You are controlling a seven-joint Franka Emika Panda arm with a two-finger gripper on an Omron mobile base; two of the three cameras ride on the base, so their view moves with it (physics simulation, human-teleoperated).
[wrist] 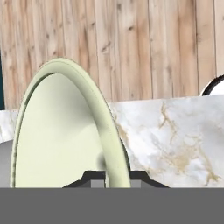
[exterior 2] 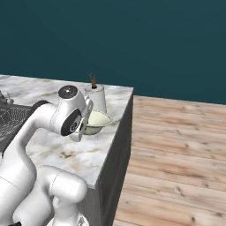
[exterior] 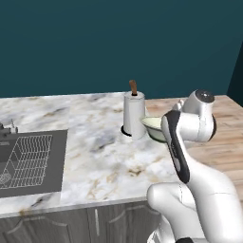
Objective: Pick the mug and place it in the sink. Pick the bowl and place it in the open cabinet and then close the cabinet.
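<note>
Hand [wrist: 111, 177] nipped tight on the bowl [wrist: 65, 131] rim — bowl raised just beside the paper-towel roll [exterior: 134, 114].

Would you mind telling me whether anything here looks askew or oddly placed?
Nothing looks spilled or damaged. The bowl sits near the counter's corner beside the paper towel roll, its rim pinched between the fingers.

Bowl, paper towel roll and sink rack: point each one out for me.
bowl [exterior 2: 98, 119], right base view, on its cream inside.
paper towel roll [exterior: 134, 114], left base view, on its white side.
sink rack [exterior: 29, 156], left base view, on its wires.
</note>
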